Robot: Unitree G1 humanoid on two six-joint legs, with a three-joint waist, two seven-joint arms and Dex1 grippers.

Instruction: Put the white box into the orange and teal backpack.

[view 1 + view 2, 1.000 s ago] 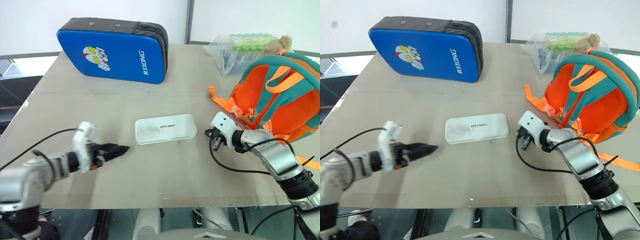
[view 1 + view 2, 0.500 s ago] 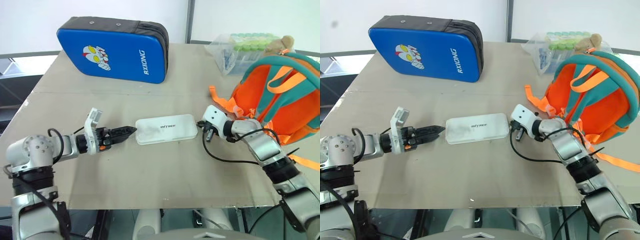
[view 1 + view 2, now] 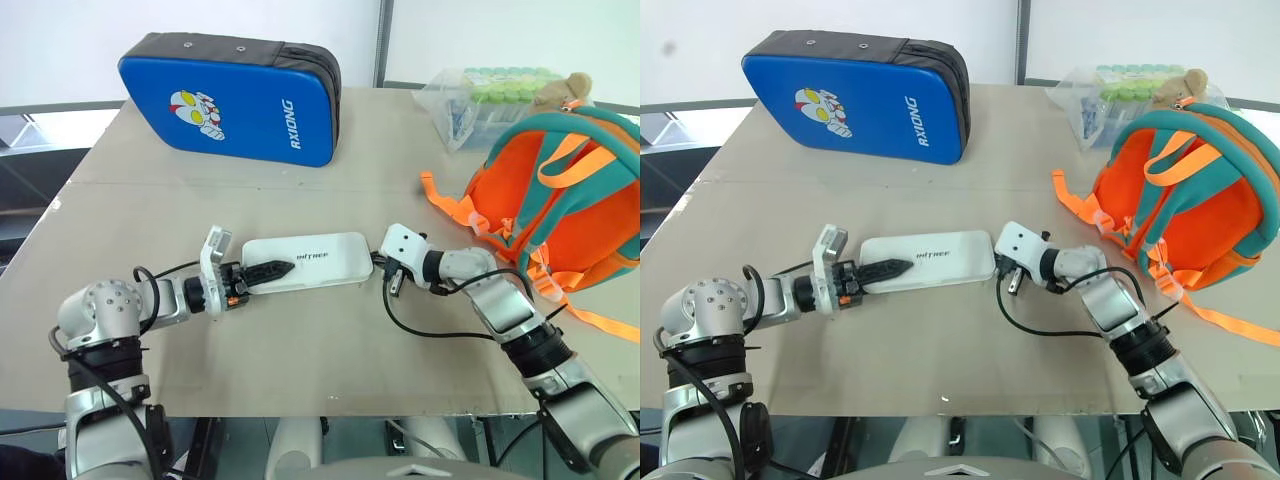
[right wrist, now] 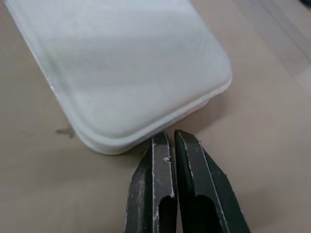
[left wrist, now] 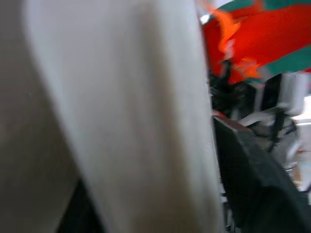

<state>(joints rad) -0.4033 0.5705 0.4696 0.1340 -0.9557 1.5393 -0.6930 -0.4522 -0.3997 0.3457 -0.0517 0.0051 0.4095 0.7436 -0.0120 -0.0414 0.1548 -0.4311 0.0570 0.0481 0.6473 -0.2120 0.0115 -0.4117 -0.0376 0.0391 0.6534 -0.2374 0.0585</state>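
The left wrist view is mostly a blurry mess: the white box (image 5: 131, 111) sits so close that its edges are cut off, with one dark finger (image 5: 252, 179) beside it and a smear of orange and teal behind. From the head views, the left claw (image 3: 272, 271) has its black fingers over the left end of the box (image 3: 305, 262), one finger lying on the lid. The lower finger is hidden, so whether it actually pinches the box can't be told.

The box lies flat near the middle of the tabletop (image 3: 300, 370), long axis running left to right, with the right end tipped a little toward the far side. The dark lettering on top faces up.

The right claw (image 4: 172, 141) has its fingers pressed together, tips right at the rounded right end of the box, touching or as good as.

The orange and teal backpack (image 3: 560, 190) stands at the right side, well apart from the box, its right edge cut off by the frame. Behind it, a clear bag of green-capped tubes (image 3: 480, 95) is half hidden. A blue padded case (image 3: 235, 100) lies at the far left.
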